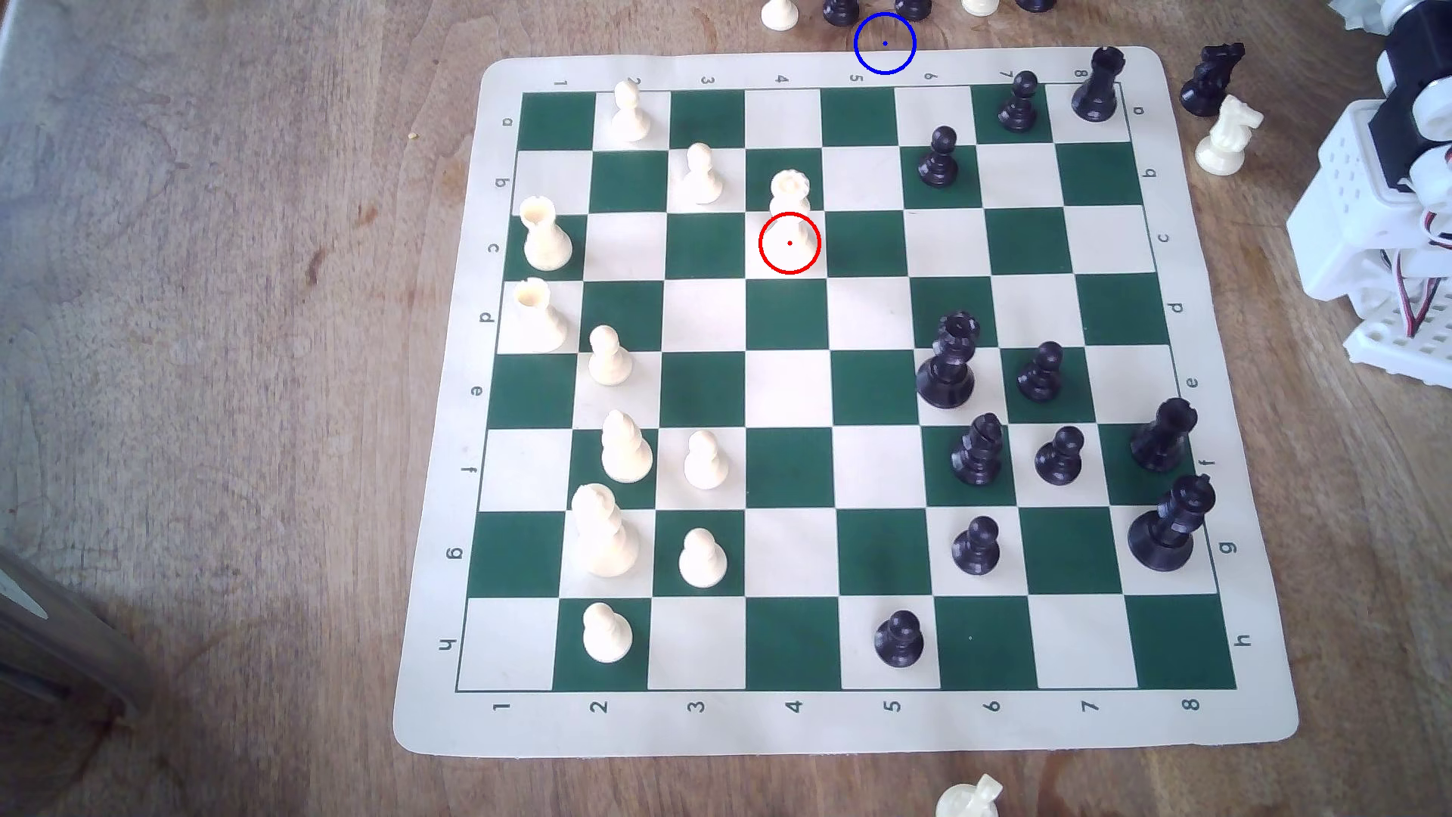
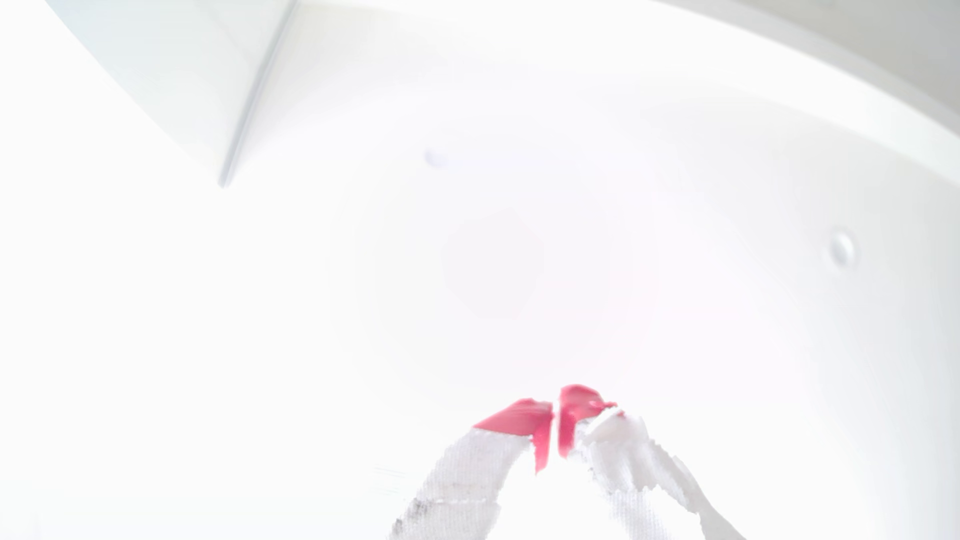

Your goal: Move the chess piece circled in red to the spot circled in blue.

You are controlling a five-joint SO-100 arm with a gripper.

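White queen (image 1: pixel 792 212) upright on the board (image 1: pixel 848 723), base ringed red. Blue ring (image 1: pixel 885 43) on bare wood beyond the far edge. Gripper (image 2: pixel 555 415) tips pressed together, empty.

End effector (image 2: pixel 555 421) closed, red fingertips (image 2: pixel 519 415) together.

The queen (image 1: pixel 790 206) stands on the chessboard mat (image 1: pixel 845 719), on the fourth file between rows b and c, well apart from the arm's base (image 1: pixel 1383 228), which sits off the mat at the exterior view's right. The blue ring (image 1: pixel 885 43) lies on bare table (image 1: pixel 236 353) just past the mat's far edge, beyond the queen and slightly nearer the arm. Two rooks (image 1: pixel 542 236) stand farther from the arm than the queen, near the mat's opposite edge. Two knights (image 1: pixel 1227 135) stand off the mat (beside its far corner), close to the base. In the wrist view the gripper (image 2: pixel 555 415) has its fingertips together.
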